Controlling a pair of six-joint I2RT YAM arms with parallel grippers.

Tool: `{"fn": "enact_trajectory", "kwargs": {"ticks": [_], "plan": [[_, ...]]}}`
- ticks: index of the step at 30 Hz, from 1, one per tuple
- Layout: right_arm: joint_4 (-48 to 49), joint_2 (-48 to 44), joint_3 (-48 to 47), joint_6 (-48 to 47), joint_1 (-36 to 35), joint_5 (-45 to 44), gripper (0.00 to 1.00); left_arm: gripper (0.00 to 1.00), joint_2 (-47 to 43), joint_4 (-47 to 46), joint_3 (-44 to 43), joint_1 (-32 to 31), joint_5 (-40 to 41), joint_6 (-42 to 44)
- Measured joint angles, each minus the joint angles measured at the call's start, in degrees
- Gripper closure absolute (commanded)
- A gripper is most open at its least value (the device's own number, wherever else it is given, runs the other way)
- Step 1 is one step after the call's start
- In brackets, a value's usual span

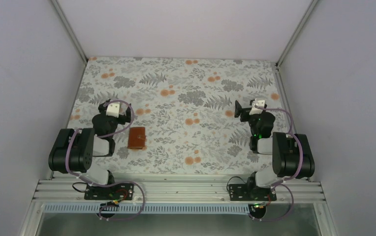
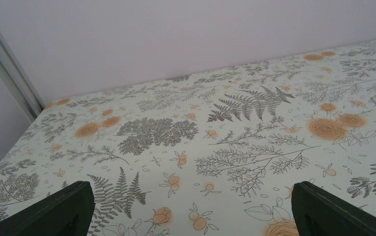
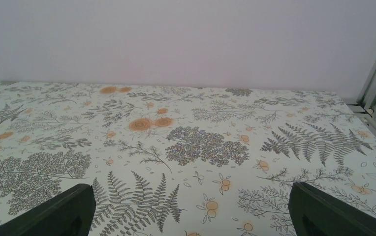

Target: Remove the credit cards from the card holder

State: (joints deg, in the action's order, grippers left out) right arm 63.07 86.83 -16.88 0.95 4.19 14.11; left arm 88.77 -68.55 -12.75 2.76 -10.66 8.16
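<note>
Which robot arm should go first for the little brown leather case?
Left, probably. The left gripper, open, is just beside the closed small brown leather card holder. The right gripper, open too, is far across the floral table.

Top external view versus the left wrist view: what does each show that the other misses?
Only top external: the brown card holder, lying shut on the table just right of the left arm; no cards visible. Only left wrist: the left gripper up close, fingertips wide apart with nothing between them. Both: the floral table and the pale back wall.
</note>
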Motion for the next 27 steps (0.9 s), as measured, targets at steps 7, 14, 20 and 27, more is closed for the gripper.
{"fn": "enact_trajectory", "kwargs": {"ticks": [7, 14, 20, 27], "plan": [[-0.1, 0.0, -0.1, 0.0, 0.0, 0.0, 0.01, 0.0, 0.0, 0.0, 0.0, 0.0, 0.0, 0.0], [-13.7, -4.0, -7.1, 2.3, 0.8, -2.1, 0.01, 0.0, -1.3, 6.4, -3.6, 0.7, 2.3, -1.5], [-29.3, -16.4, -18.2, 10.2, 0.6, 3.5, 0.02, 0.0, 1.4, 49.7, -42.1, 5.9, -3.6, -2.3], [-56.0, -13.9, -39.1, 17.5, -15.8, 3.8, 0.05, 0.0, -9.1, 90.5, -55.5, 7.6, -15.9, 9.0]]}}
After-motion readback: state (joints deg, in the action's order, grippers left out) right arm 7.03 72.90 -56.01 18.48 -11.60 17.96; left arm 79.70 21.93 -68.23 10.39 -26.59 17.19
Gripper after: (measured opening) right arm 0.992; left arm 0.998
